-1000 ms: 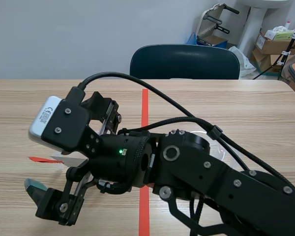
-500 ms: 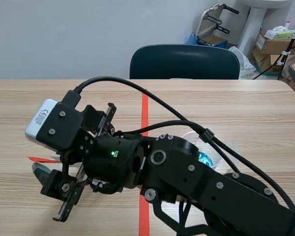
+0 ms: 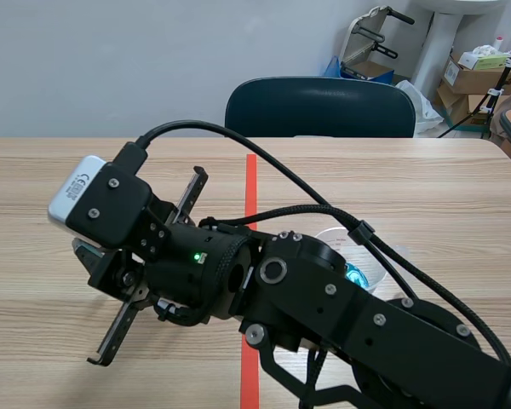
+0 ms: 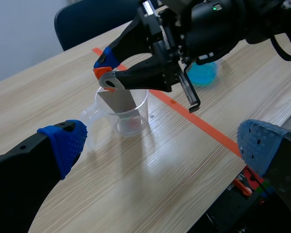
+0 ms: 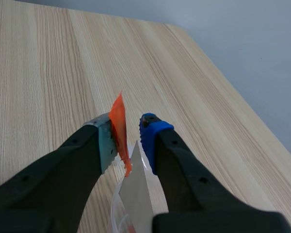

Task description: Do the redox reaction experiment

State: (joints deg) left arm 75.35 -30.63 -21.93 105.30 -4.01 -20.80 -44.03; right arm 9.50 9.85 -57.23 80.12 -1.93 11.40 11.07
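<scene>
With the metal strip (image 4: 117, 99) already standing in the clear cup (image 4: 132, 120), the right gripper (image 4: 106, 73) closes on its orange-tagged top; the left gripper (image 4: 162, 141) gapes wide, empty. Next, I judge: grip it, then lift it straight.

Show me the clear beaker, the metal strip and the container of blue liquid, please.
clear beaker (image 4: 134, 122): left wrist view, on its front wall.
metal strip (image 4: 115, 101): left wrist view, on its flat grey face.
container of blue liquid (image 4: 203, 75): left wrist view, on the blue seen through its wall.
</scene>
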